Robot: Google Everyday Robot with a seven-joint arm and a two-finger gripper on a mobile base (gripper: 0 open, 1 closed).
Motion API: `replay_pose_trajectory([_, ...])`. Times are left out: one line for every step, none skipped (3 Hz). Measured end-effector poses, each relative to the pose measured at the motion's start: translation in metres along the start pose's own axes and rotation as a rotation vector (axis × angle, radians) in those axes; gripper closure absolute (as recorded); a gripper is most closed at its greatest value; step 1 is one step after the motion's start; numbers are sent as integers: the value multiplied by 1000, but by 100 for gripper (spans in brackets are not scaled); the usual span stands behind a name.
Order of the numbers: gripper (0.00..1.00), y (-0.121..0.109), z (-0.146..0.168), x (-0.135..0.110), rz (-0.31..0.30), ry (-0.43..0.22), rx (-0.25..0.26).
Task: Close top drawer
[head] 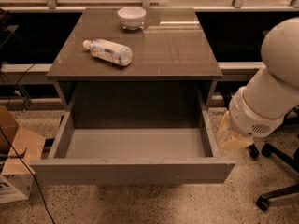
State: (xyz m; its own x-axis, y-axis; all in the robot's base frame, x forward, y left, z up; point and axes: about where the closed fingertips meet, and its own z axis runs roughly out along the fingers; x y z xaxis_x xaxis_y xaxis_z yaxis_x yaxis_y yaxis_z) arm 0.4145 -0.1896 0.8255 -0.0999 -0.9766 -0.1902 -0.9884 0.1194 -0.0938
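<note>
Wide grey-brown top drawer (133,171) stands far open below glossy brown tabletop (173,50). My pale yellowish gripper (230,135) hangs just beside its right front corner, possibly touching; can't tell its grip state.

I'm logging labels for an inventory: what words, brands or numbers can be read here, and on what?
Nothing reads clearly.
Bottle lying on the tabletop: label print too blurred to read.
Cardboard box at lower left: dark marking, unreadable.
Top drawer, bowl, end effector beside the drawer's right side: no text visible.
</note>
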Motion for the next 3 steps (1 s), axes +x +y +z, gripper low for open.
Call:
replay_pose_trajectory([100, 2, 5, 2, 2, 1, -10])
replay_pose_trajectory([100, 2, 10, 2, 6, 9, -19])
replay_pose_trajectory([100, 7, 34, 1, 21, 14, -66])
